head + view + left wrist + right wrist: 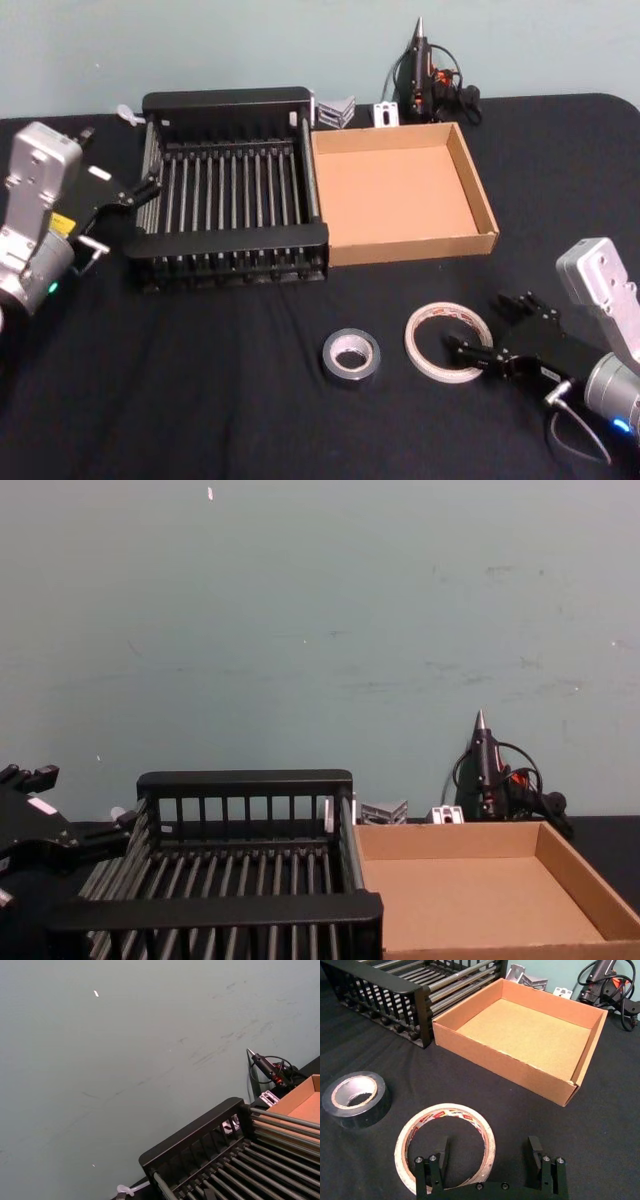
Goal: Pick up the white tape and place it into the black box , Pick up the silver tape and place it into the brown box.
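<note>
White tape: we see a flat whitish-clear ring with red print [447,342] – unreadable – on black cloth.
Right gripper [489,1155]: black fingers spread wide, straddling its rim.
Left gripper [140,190]: can't tell, beside black slatted plastic crate [230,105].

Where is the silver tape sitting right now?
In the head view the silver tape lies flat on the black table, in front of the brown box and just left of the white tape.

We are seeing the white tape [447,342] and silver tape [351,357] lying flat, side by side. The black box [232,244] and brown box [480,195] are sitting touching behind them.
</note>
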Robot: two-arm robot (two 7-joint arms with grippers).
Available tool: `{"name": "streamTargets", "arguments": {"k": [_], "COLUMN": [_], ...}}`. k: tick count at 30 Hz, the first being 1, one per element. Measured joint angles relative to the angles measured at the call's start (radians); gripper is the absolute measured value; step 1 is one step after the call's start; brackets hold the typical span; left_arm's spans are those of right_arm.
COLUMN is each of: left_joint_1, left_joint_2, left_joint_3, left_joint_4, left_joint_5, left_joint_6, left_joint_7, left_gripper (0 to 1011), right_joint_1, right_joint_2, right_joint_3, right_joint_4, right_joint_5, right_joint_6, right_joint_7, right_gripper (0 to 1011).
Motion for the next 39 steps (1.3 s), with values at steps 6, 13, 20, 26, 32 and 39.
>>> {"name": "streamTargets", "arguments": {"k": [6, 13, 20, 26, 32, 39], "left_joint_1": [0.000, 0.000, 0.000, 0.000, 0.000, 0.000], "left_joint_2": [0.000, 0.000, 0.000, 0.000, 0.000, 0.000], "left_joint_3": [0.000, 0.000, 0.000, 0.000, 0.000, 0.000], "left_joint_4": [0.000, 0.000, 0.000, 0.000, 0.000, 0.000], "left_joint_5": [0.000, 0.000, 0.000, 0.000, 0.000, 0.000], "left_joint_6": [0.000, 0.000, 0.000, 0.000, 0.000, 0.000], "left_joint_7": [0.000, 0.000, 0.000, 0.000, 0.000, 0.000], "left_gripper": [1001, 1001, 1001, 1001, 1001, 1001], "right_joint_1": [0.003, -0.001, -0.008, -0.011, -0.012, -0.012], "right_joint_2": [-0.015, -0.029, -0.039, -0.046, -0.050, -0.050], "right_joint_3": [0.009, 0.022, 0.031, 0.037, 0.040, 0.040], "right_joint_4": [0.011, 0.013, 0.014, 0.014, 0.014, 0.013], "right_joint_5": [-0.010, -0.022, -0.032, -0.040, -0.047, -0.047], "right_joint_6": [0.000, 0.004, 0.009, 0.017, 0.020, 0.020], "right_joint_7": [0.009, 0.026, 0.036, 0.042, 0.046, 0.046], "right_gripper": [1002, 1002, 1000, 1002, 1002, 1002]}}
